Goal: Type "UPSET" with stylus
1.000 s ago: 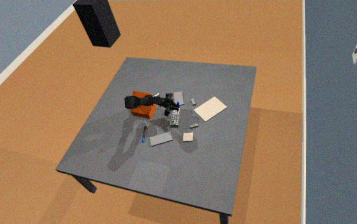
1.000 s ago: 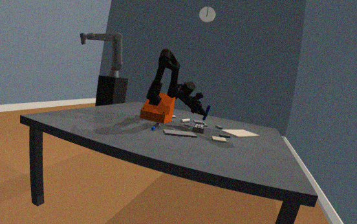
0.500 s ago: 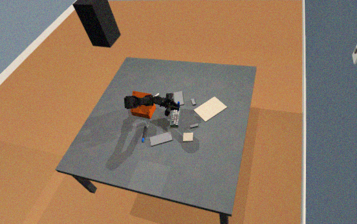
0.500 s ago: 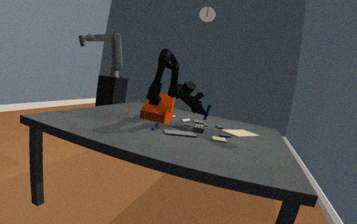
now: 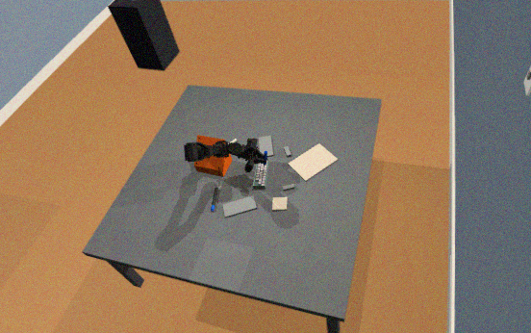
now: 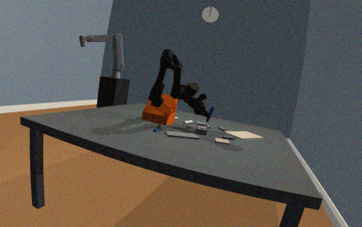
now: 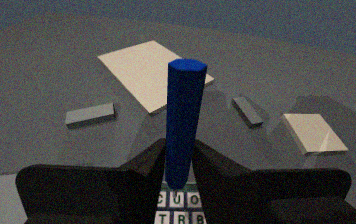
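Between the fingers of my end effector (image 5: 264,158) (image 6: 208,115) (image 7: 179,155), I held the blue stylus (image 5: 265,156) (image 6: 210,114) (image 7: 185,115), closed on it. Beneath them lay the keyboard (image 5: 260,176) (image 6: 201,128) (image 7: 180,209), its U key nearest the lower end.

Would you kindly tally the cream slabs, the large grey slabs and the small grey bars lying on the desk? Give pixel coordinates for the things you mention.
Cream slabs (image 5: 313,162) (image 6: 244,134) (image 7: 135,75): 2
Large grey slabs (image 5: 240,207) (image 6: 182,134) (image 7: 8,197): 2
Small grey bars (image 5: 289,187) (image 6: 221,128) (image 7: 90,115): 2
Total: 6

The claw (image 5: 264,158) seemingly grips the blue stylus (image 5: 265,154).
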Controlling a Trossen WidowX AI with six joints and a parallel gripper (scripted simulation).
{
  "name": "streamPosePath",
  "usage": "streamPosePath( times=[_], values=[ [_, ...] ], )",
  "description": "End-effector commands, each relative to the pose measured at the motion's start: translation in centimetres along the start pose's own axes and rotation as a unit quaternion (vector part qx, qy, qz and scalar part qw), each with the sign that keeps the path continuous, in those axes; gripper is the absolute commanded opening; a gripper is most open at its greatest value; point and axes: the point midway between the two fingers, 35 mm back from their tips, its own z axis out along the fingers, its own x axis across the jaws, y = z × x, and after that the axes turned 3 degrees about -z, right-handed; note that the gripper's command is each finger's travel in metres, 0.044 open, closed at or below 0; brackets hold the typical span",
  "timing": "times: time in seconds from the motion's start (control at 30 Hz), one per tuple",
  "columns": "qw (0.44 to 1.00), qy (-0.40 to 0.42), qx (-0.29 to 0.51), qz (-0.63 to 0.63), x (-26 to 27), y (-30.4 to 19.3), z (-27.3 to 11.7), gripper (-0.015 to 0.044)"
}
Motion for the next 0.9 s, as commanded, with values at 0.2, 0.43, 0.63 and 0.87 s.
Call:
streamPosePath(
  times=[0.2,0.43,0.63,0.87],
  values=[
    [1.0,-0.005,0.025,0.005,-0.37,0.76,0.45,0.0081],
    [1.0,-0.005,0.025,0.005,-0.37,0.76,0.45,0.0081],
    [1.0,-0.005,0.025,0.005,-0.37,0.76,0.45,0.0081],
    [1.0,-0.005,0.025,0.005,-0.37,0.76,0.45,0.0081]
  ],
)
